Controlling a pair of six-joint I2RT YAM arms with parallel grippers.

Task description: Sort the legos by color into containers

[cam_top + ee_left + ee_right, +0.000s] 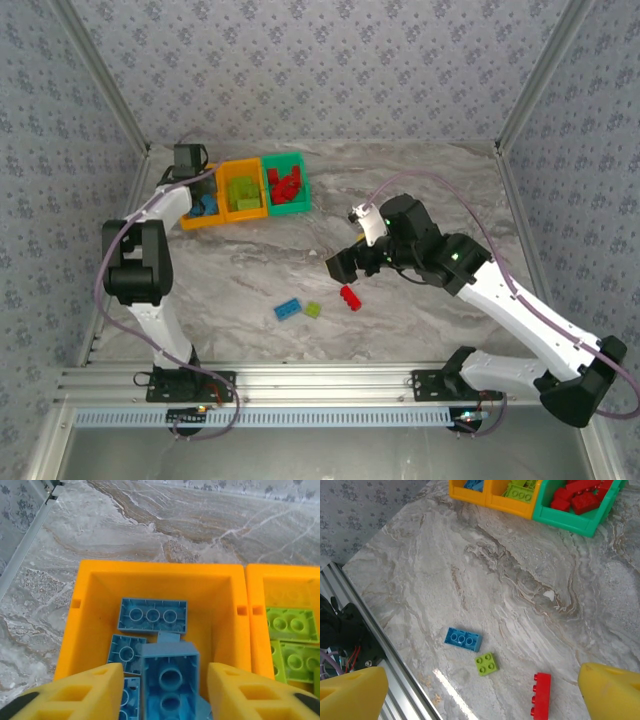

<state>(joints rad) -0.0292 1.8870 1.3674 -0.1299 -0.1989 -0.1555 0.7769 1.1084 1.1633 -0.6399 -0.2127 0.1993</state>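
Grey-and-tan marbled table (420,190), blue-grey floral-patterned walls (320,60) rising behind the table and at both its sides, slanted aluminium posts (100,75) at the table's far corners, ribbed aluminium rail (330,378) along the table's near edge, pale blue strip (300,417) just outside that edge.

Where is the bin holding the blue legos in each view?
Top external: blue-lego bin at back left, leftmost in the row of three.
Left wrist: blue-lego bin in the centre, seen from above.
Right wrist: blue-lego bin at the top edge, left of centre.
Shared landmark: the lime-lego bin, joined on its right in every view.
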